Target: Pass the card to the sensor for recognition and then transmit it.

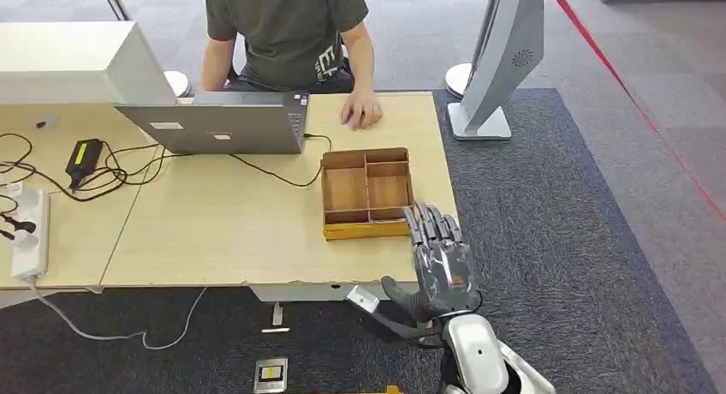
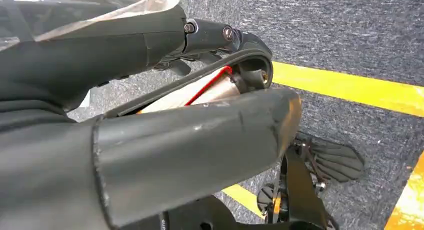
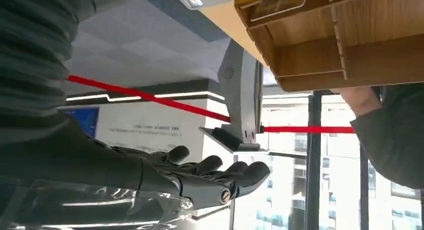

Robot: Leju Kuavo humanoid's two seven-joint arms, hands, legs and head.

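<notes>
Left hand: seen close in the left wrist view above dark carpet with yellow lines. Thick thumb and darker fingers lie near one another; whether they clamp anything cannot be told.

Table, from its left end: a white power strip, a black adapter with tangled cables, then a grey laptop. A person sits at the far side, one hand flat on the tabletop.

Wooden tray: divided into compartments, near the table's right front corner.

Right hand: raised at that corner, just beside the tray, fingers straight and slightly apart, gripping nothing.

Card: cannot be made out with certainty in any view.

Grey stand: upright on the carpet beyond the table's right end.
</notes>
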